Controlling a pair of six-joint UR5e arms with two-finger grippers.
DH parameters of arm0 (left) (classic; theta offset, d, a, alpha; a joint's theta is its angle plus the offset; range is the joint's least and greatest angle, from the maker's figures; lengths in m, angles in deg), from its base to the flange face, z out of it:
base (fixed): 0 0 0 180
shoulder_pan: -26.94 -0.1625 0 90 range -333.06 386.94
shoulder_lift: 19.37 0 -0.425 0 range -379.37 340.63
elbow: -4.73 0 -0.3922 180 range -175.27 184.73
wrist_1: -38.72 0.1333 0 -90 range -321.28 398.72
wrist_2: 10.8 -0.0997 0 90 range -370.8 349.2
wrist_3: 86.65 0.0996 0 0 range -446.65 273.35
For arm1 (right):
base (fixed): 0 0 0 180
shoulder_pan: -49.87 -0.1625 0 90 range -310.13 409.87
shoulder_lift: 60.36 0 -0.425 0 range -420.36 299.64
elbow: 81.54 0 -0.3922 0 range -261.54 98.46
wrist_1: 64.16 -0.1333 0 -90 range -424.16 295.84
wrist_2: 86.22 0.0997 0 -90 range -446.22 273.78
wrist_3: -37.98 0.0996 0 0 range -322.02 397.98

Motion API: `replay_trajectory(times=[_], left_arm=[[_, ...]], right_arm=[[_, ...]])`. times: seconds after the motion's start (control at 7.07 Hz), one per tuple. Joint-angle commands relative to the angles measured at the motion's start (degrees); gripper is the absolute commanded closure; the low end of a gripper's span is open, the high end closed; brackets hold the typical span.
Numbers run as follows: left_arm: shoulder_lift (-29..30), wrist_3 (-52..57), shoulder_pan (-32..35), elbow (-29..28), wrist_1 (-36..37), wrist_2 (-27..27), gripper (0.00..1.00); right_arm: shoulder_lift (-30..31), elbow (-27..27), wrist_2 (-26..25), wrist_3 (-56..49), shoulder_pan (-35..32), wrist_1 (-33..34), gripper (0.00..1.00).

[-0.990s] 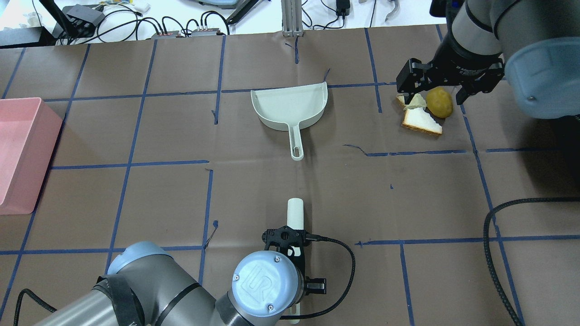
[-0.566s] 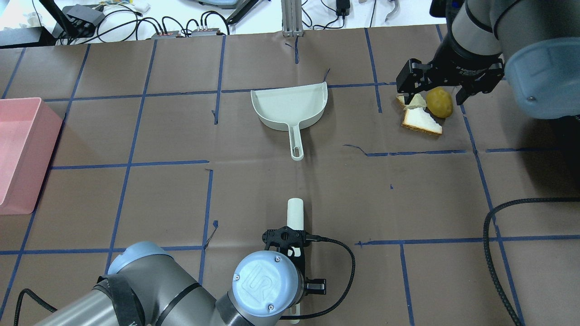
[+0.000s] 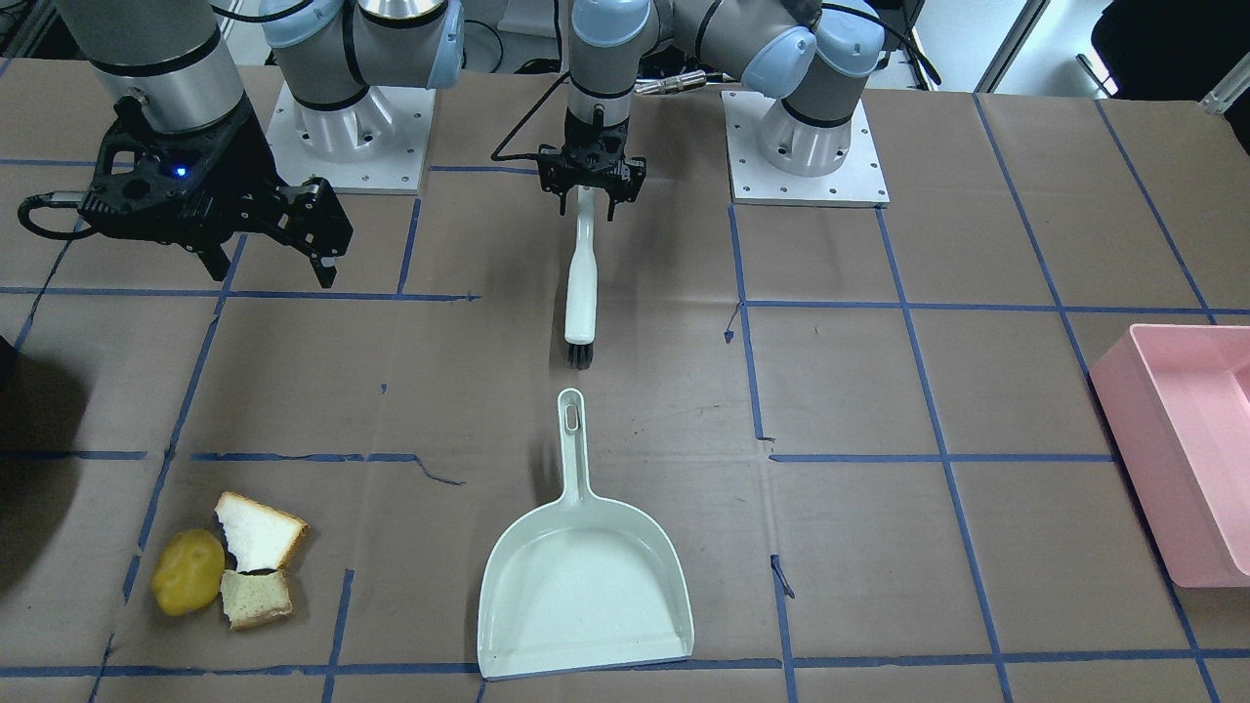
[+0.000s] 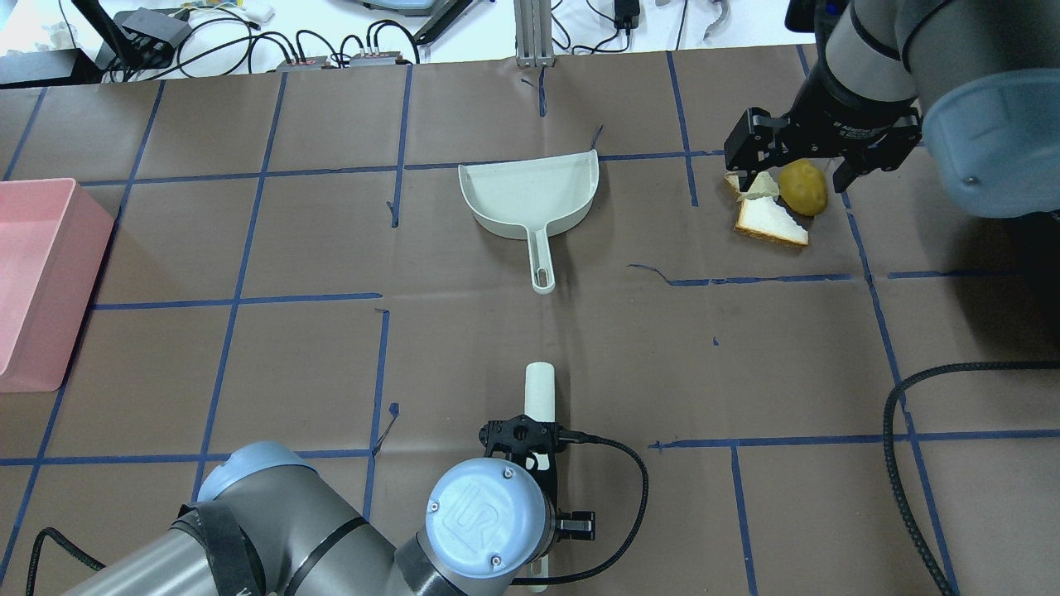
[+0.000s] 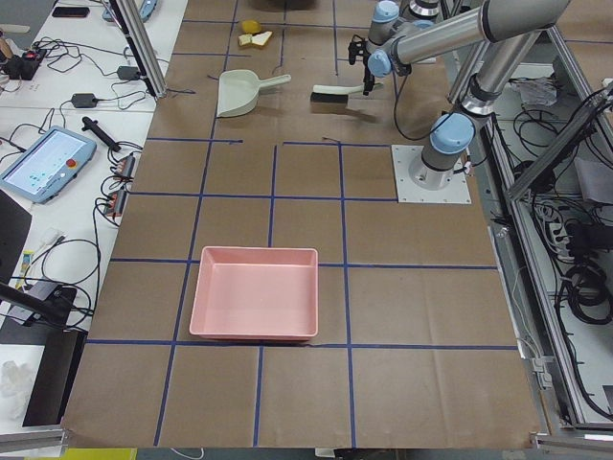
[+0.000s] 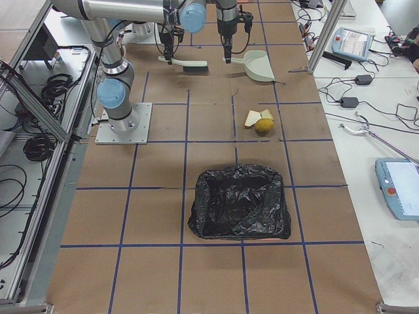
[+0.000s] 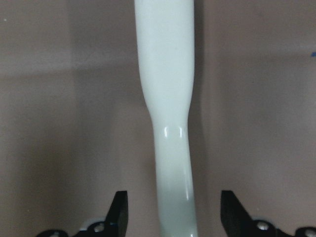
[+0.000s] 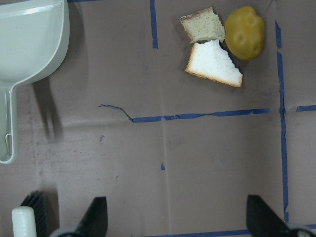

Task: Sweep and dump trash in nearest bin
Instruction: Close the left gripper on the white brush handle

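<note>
Across the last second nothing really moves: the dustpan (image 3: pixel 586 586), the brush (image 3: pixel 579 293) and the trash (image 3: pixel 229 566) all stay put. The left gripper (image 3: pixel 590 207) straddles the brush handle on the robot's side of the dustpan, its fingers spread and not touching it. The right gripper (image 3: pixel 266 266) hangs wide apart and empty. The trash lies well off the dustpan's side (toward the right arm). Sweeping looks unstarted, with the brush grasp still pending.

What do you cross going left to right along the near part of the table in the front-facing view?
yellow potato-like lump → two bread pieces → dustpan → pink bin. The brush is left out: it lines up with the dustpan.
</note>
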Motion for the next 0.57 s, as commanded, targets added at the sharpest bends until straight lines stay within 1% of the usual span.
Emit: replay_trajectory(times=[0.0, 0.14, 0.28, 0.42], left_arm=[[0.01, -0.09, 0.0, 0.03, -1.15, 1.2, 0.49], [-0.07, -0.61, 0.0, -0.14, -1.33, 3.91, 0.57], [-0.07, -0.79, 0.0, -0.23, -1.34, 4.02, 0.63], [-0.16, -0.79, 0.0, -0.23, -1.42, 4.02, 0.75]], right_arm=[[0.0, 0.03, 0.0, 0.0, 0.0, 0.02, 0.0], [0.0, 0.03, 0.0, 0.0, 0.0, 0.02, 0.0], [0.0, 0.03, 0.0, 0.0, 0.0, 0.02, 0.0], [0.0, -0.05, 0.0, 0.0, 0.0, 0.02, 0.0]])
